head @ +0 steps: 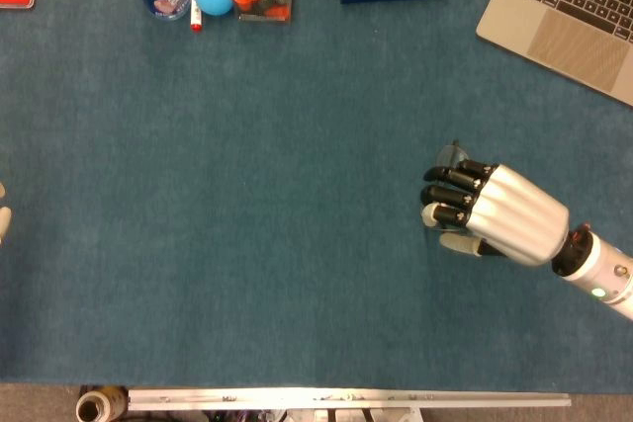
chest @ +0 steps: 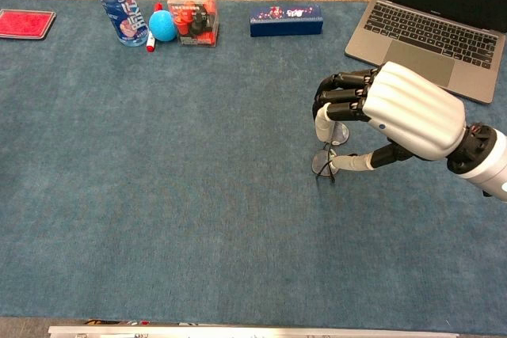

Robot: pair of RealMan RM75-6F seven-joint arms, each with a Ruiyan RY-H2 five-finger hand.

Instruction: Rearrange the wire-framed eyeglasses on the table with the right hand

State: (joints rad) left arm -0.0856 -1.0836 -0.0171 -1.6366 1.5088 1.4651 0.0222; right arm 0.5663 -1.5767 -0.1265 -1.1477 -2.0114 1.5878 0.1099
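Right hand [chest: 392,120] is hovering at the right-centre of the frame, just above the eyeglasses [chest: 327,153]. Its fingers [chest: 341,94] are curling downward over the far lens while the thumb [chest: 348,163] is reaching out low beside the near lens. Whether thumb and fingers are actually pinching the wire frame I cannot tell; the hand is covering the contact area. In the head view, only one lens of the eyeglasses [head: 453,156] is showing past the knuckles of the right hand [head: 495,214], right of centre.

The eyeglasses are sitting on the blue bench [chest: 174,195], below and left of the laptop [chest: 432,33] in the upper right of the frame.

A sliver of the left hand [head: 4,214] is peeking in at the left edge of the head view; its state cannot be read.

Along the top of the frame: a red pad [chest: 26,23] at the upper left, then a water bottle [chest: 117,1], a red marker [chest: 153,37], a blue ball [chest: 163,26], a clear box [chest: 192,12] with red and black contents, and a dark blue box [chest: 286,20] near the top centre.
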